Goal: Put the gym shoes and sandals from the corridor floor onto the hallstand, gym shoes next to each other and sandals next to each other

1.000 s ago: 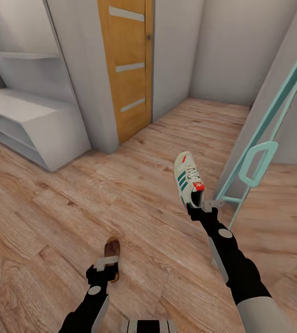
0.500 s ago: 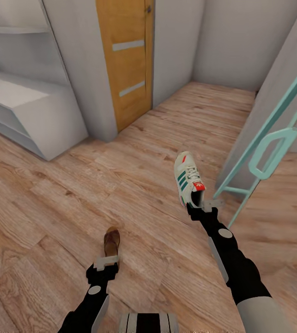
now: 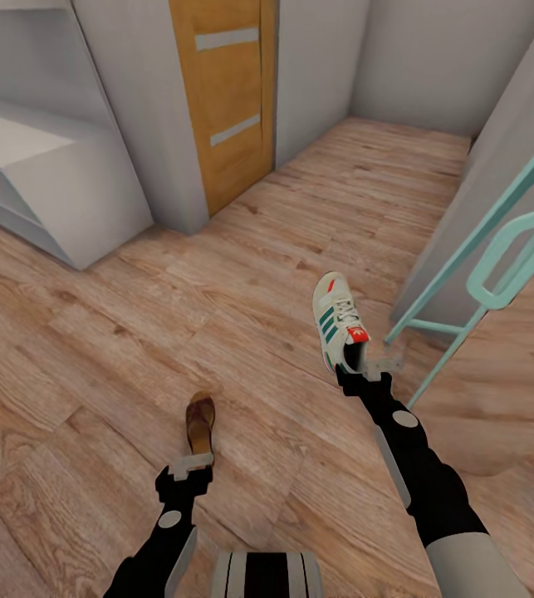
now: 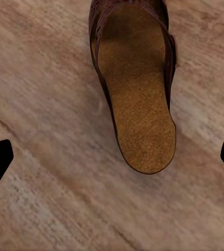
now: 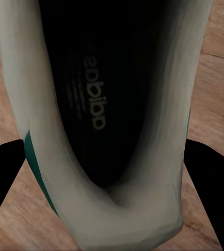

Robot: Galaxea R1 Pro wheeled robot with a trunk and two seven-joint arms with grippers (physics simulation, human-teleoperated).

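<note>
Right gripper (image 3: 364, 371) pinching sneaker (image 3: 339, 322) by the heel, toe pointing ahead, carried clear of the floor (image 3: 134, 332) for the shoe rack (image 3: 42, 178) far left; left gripper (image 3: 190, 467) spread wide just behind sandal (image 3: 201, 419) lying on the planks, likely lined up for grabbing

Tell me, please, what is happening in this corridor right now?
A two-armed robot is tidying shoes. Its right gripper holds a white gym shoe by the heel, lifted off the wood floor. Its left gripper is open just behind a brown sandal lying on the floor. The grey shoe rack stands ahead to the left, with no shoes visible on it.
</note>
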